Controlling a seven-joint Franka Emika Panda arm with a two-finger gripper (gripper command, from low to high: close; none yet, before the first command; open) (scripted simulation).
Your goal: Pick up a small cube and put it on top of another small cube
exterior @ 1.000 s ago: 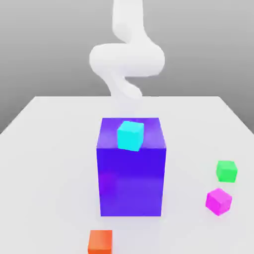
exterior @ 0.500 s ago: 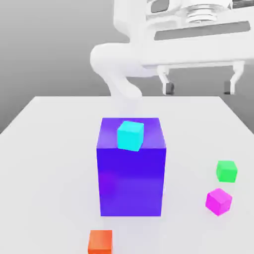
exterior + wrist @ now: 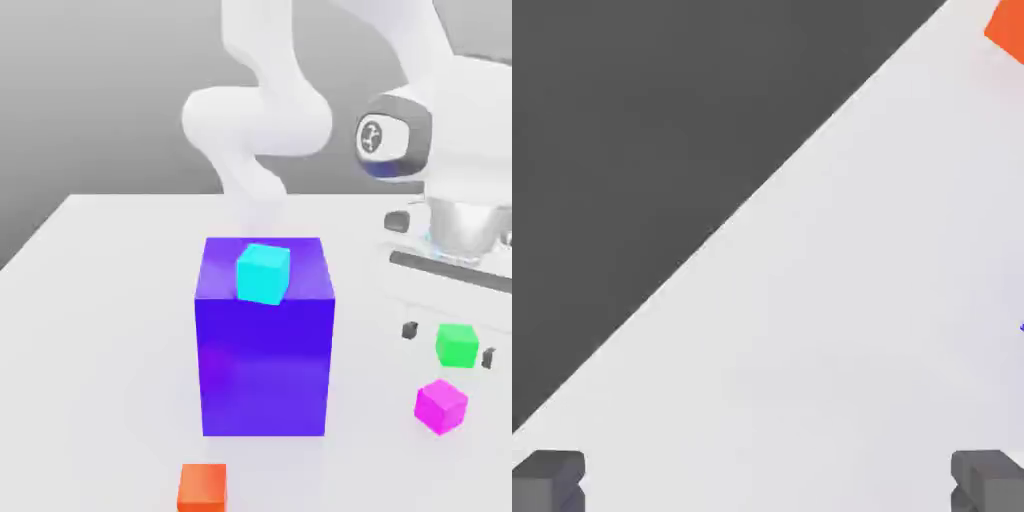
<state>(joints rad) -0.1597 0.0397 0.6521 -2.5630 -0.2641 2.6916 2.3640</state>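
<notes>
Pink block near the open tool

The pink block [image 3: 441,407] sits on the bench [image 3: 120,350], near the tool [image 3: 448,344] and closer to the camera. The green block [image 3: 457,345] shows between the tool's wide-spread tips. The big blue box [image 3: 264,350] is beside the tool, toward the exterior view's left.

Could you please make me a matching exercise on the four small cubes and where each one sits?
1. Cyan cube
2. Orange cube
3. Green cube
4. Magenta cube

A. On the table, nearest the green cube
B. On top of the block
C. Between the claw's open fingertips in the exterior view
D. At the exterior view's bottom edge

Pairs: 1-B, 2-D, 3-C, 4-A
</notes>
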